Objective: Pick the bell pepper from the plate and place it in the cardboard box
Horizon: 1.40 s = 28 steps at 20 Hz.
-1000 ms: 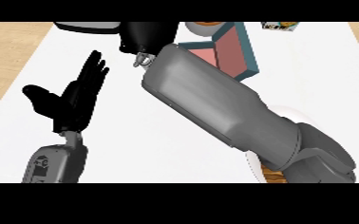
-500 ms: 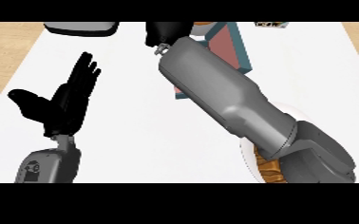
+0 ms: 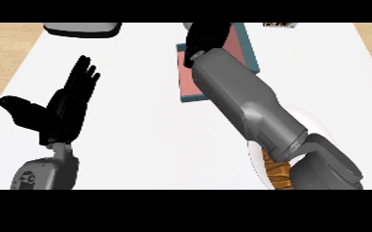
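The cardboard box, pink inside with teal walls, lies at the upper middle of the white counter. My right hand is over the box's far part, and its forearm crosses the box diagonally from the lower right. The bell pepper shows nowhere; whatever is under the hand is hidden. The white plate sits at the lower right, mostly covered by my right arm. My left hand rests open at the left, fingers up, well away from the box.
A grey object sits at the counter's far left edge and a small item at the far right. A brown, striped thing shows on the plate under my right elbow. Wood flooring borders the counter at both top corners.
My right hand has swung rightward from left of the box to above it. The orange spot seen by the hand earlier no longer shows. The left hand stayed open.
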Tool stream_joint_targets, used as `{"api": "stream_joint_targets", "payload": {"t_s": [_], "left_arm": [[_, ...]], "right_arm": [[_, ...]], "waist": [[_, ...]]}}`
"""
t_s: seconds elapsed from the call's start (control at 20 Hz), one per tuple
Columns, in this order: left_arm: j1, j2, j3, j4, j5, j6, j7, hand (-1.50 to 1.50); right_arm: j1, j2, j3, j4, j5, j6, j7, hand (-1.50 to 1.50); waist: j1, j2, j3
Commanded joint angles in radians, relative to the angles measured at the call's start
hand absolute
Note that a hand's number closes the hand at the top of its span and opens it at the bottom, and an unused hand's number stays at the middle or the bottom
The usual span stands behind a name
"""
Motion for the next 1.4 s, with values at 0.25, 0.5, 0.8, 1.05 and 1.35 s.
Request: {"api": "stream_joint_targets", "payload": {"t_s": [0.25,0.5,0.8,1.05,1.35], "left_arm": [[0.006,0.008,0.018,0.010,0.001,-0.001,-0.024,0.00],[0.056,-0.003,-0.001,-0.019,0.001,-0.009,-0.024,0.00],[0.034,-0.005,0.011,-0.006,0.002,0.006,-0.014,0.00],[0.071,-0.009,0.008,-0.042,0.003,0.010,-0.005,0.00],[0.080,0.003,0.034,-0.044,0.014,0.006,-0.024,0.00]], "right_arm": [[0.049,0.004,-0.021,0.060,0.009,-0.268,-0.117,-1.50],[-0.011,-0.032,-0.049,-0.012,0.061,-0.528,-0.150,-1.50],[0.037,0.003,-0.184,-0.126,-0.030,-0.732,-0.181,-1.50],[0.112,0.004,-0.265,-0.280,-0.124,-0.887,-0.248,-1.50],[0.288,-0.032,-0.328,-0.464,-0.187,-0.906,-0.442,-1.50]], "waist": [[-0.019,-0.002,0.001],[-0.022,-0.007,0.003],[-0.049,-0.011,0.003],[-0.041,-0.015,0.004],[-0.070,-0.017,0.003]]}}
